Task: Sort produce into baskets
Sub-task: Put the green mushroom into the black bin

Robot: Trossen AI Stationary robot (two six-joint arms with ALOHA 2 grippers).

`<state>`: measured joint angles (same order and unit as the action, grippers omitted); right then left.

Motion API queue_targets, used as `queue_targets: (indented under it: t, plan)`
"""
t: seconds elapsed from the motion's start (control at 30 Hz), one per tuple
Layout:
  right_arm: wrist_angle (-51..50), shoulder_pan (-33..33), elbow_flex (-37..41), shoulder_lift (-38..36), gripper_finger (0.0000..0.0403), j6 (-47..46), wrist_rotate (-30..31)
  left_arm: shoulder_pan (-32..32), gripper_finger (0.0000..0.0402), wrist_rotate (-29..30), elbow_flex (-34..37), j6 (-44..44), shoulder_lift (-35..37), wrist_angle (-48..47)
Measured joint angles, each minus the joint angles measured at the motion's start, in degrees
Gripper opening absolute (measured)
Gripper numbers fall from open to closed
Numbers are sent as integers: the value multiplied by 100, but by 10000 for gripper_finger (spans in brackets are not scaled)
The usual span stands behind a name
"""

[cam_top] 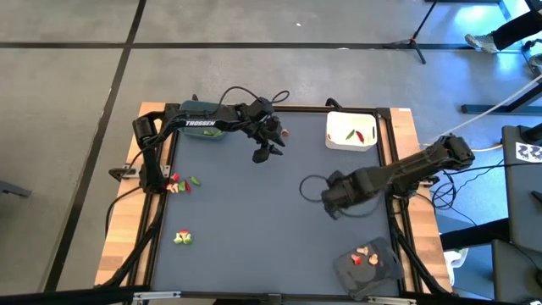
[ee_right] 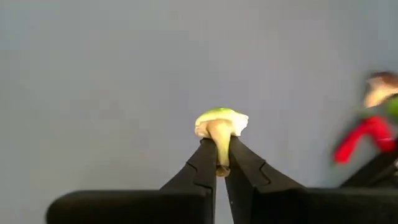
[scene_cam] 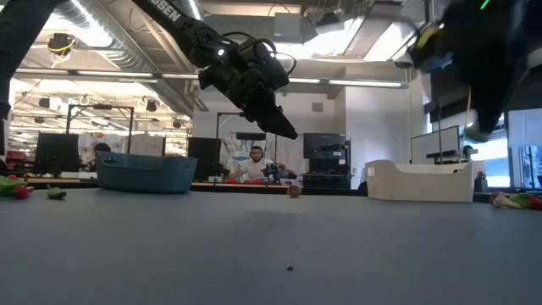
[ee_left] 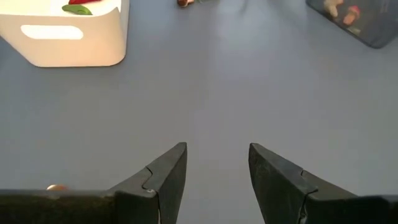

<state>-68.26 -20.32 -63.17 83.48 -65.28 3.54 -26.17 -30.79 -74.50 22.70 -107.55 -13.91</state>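
My right gripper [cam_top: 333, 202] hangs over the right middle of the table, shut on a tiny piece of produce [ee_right: 221, 118] with a yellow-green cap and a pale stem. My left gripper [ee_left: 217, 149] stands open over the far middle of the table, nothing between its fingers. The white basket [cam_top: 351, 131] at the far right holds red and green pieces. A dark grey tray basket [cam_top: 368, 263] at the near right holds tan and red pieces. The blue-grey basket [scene_cam: 146, 174] stands at the far left, partly under the left arm in the high view. My right gripper pinches the piece's pale stem [ee_right: 219, 134] between its two fingertips, coming from above and pointing down. The green cap sticks out beyond the fingertips. The piece is lifted clear of the table.
Loose produce lies near the table's left edge in two small heaps [cam_top: 182, 182] [cam_top: 182, 238]. One small brown piece [cam_top: 287, 132] lies near the far edge between the blue-grey and white baskets. The grey mat [cam_top: 254, 229] is bare through its middle.
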Motion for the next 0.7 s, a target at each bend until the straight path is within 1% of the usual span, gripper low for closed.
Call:
queue_targets:
  t: [0.1,0.23,0.4,0.57,0.63,0.7]
  plan:
    - [242,-519,-108,0,20,-46,-329,3,168,-2,0,61,0,2]
    - [680,-1198,-108,0,21,-604,-807,20,168,-4,0,103,0,10]
    - [1132,-1890,-108,0,21,-1970,-1138,74,168,-9,0,107,0,76]
    - [1617,-2494,-108,0,21,-3143,-1455,144,168,-15,0,114,0,221]
    - [1666,-2716,-108,0,21,-3638,-1522,159,168,-15,0,93,0,264]
    - [1676,-2948,-97,0,21,-4081,-1455,178,168,-15,0,83,0,268]
